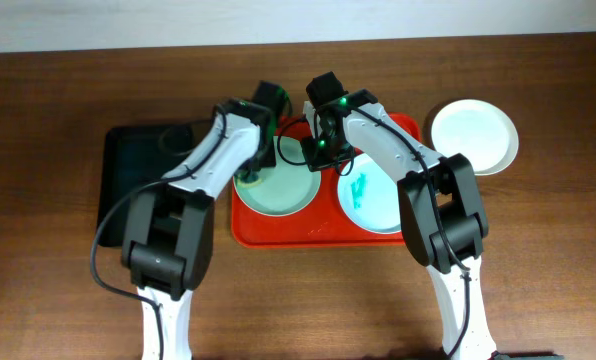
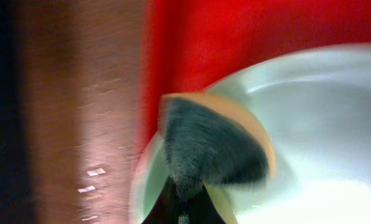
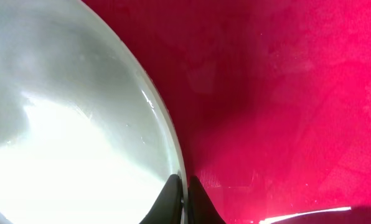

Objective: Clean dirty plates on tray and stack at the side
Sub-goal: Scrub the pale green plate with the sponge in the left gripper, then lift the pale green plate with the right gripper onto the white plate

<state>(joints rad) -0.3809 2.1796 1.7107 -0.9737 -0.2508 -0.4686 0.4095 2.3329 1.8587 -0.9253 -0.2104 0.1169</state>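
While the right gripper (image 3: pixel 181 191) nips the rim of the pale mint round plate (image 3: pixel 67 124) at its tips on the red plastic tray (image 3: pixel 285 93), the left gripper (image 2: pixel 184 194), clamped on a dark tan-edged sponge (image 2: pixel 213 146), may, I judge, scrub hard enough to break that thin hold.

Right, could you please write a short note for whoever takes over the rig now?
Left gripper shut on a sponge, on the mint plate at the red tray's left.
Right gripper pinches that plate's rim.
Blue plate on the tray's right, teal smear on it.
White plate on the table beside the tray, looks clean: done.
Left: finish mint, clean blue, stack both by white.
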